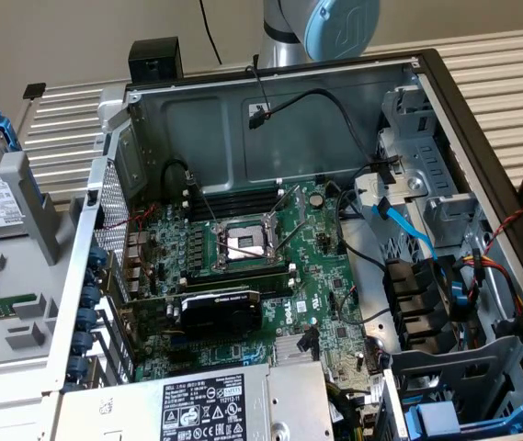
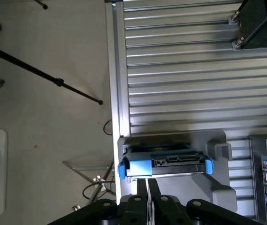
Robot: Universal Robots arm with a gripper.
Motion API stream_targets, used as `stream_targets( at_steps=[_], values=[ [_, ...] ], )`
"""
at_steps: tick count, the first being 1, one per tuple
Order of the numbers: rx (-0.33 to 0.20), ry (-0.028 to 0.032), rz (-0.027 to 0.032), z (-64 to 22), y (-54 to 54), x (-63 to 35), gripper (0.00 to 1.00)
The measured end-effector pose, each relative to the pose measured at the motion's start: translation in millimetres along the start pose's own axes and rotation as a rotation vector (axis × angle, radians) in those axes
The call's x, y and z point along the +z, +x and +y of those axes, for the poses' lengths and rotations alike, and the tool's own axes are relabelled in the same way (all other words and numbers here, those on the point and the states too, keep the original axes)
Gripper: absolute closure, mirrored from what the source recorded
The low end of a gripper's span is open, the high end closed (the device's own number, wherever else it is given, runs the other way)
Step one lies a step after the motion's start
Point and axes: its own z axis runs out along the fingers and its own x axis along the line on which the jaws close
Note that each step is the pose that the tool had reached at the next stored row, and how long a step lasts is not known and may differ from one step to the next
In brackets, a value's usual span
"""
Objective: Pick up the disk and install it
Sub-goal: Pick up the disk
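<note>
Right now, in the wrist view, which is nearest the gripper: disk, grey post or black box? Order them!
1. The disk, just ahead of the gripper.
2. The grey post, beside the disk on its stand.
3. The black box, far across the slatted table.

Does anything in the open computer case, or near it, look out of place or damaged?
Nothing looks damaged or spilled. The disk stands upright in a grey holder outside the computer case, and a blue cable lies loose inside.
</note>
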Motion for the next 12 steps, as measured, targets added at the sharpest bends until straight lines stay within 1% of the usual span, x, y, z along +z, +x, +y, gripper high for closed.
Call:
stream_targets(
  at_steps=[2, 3, 4, 12],
  values=[
    [0.0, -0.0001, -0.0003, 0.0, 0.2, -0.1, 0.85],
    [-0.001, -0.0001, -0.0016, 0.0, 0.4, 0.0, 0.85],
    [-0.014, 0.0003, -0.0014, 0.0, 0.4, 0.0, 0.85],
    [-0.159, 0.0051, 0.0034, 0.1, 0.4, 0.1, 0.85]
  ],
)
